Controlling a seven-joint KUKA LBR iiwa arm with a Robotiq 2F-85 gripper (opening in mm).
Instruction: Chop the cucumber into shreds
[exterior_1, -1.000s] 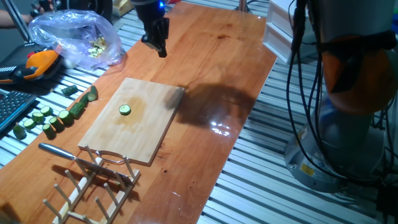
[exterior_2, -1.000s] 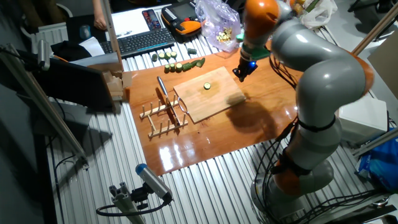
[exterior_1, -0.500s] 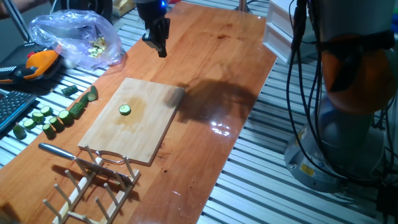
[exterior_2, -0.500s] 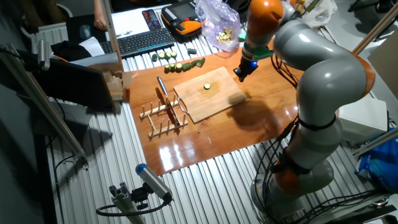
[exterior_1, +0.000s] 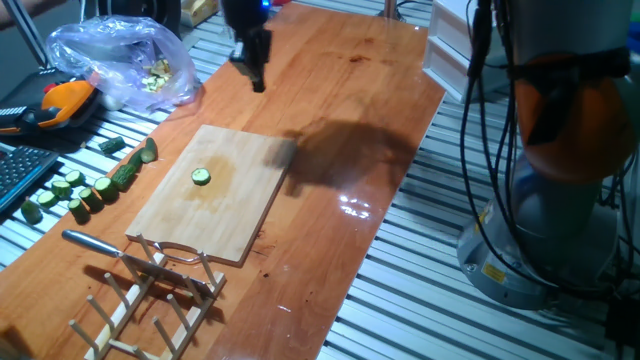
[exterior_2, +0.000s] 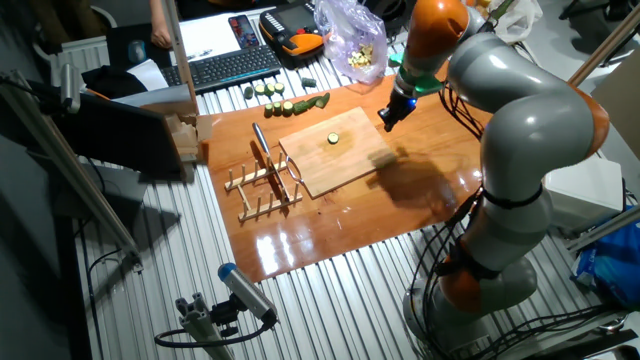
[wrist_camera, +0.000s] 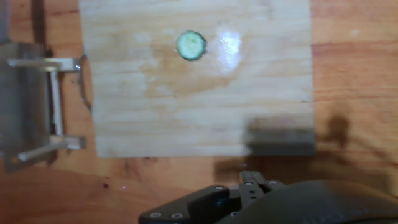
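The cucumber (exterior_1: 201, 177) (exterior_2: 332, 139) (wrist_camera: 191, 46) is one small round slice, dark rim and pale centre, lying whole on the wooden board (exterior_1: 226, 215) (exterior_2: 345, 165) (wrist_camera: 186, 112). No shreds show on the board. My gripper (exterior_1: 259, 84) (exterior_2: 387, 122) hangs above the table beyond the board's far edge, well away from the slice. Its fingers look pressed together with nothing between them. In the hand view only the fingers' base (wrist_camera: 252, 182) shows at the bottom, below the board.
A knife (exterior_1: 98, 243) (exterior_2: 260, 142) rests on the wooden rack (exterior_1: 150, 295) (exterior_2: 262, 188) by the board's near end. Several dark green cucumber chunks (exterior_1: 85, 188) (exterior_2: 288, 104) lie left of the board. A plastic bag (exterior_1: 125, 58) (exterior_2: 350, 40) and keyboard (exterior_2: 225, 65) sit behind.
The gripper has stayed in about the same place. The slice and knife have not moved.
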